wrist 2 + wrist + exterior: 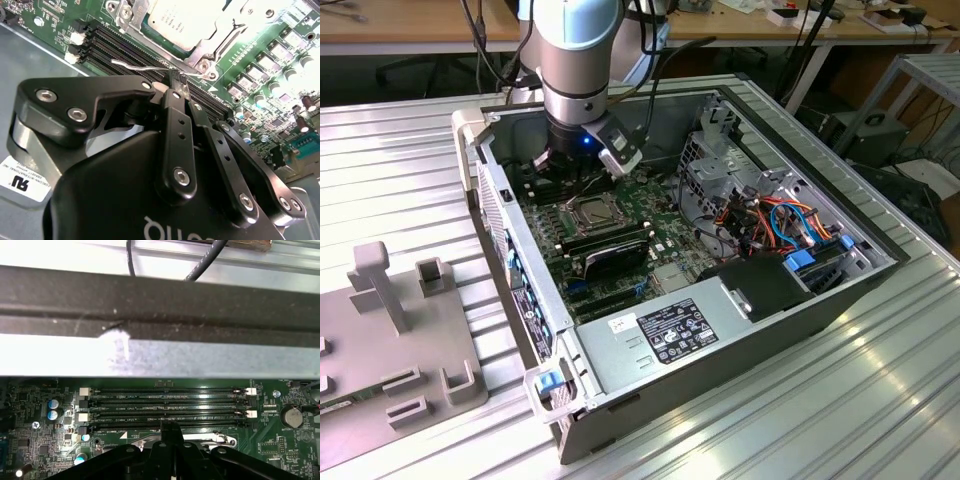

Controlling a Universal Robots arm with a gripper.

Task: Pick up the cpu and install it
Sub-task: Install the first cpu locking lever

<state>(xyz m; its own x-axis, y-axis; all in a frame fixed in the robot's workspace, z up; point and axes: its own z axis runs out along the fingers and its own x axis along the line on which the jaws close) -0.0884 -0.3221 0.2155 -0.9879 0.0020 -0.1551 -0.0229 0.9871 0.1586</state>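
My gripper (176, 84): fingers pinched together on the thin socket lever (131, 64), beside the memory slots (165, 407). Beyond it, the cpu (182, 20) sits in its socket, mid-motherboard (665, 225), frame (220, 42) closed over it.

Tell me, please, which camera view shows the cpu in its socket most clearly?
The second wrist view: the cpu lies close, its silver face seated inside the socket frame, just beyond the gripper. In the exterior view the cpu is a small square on the motherboard. The first wrist view shows the memory slots.
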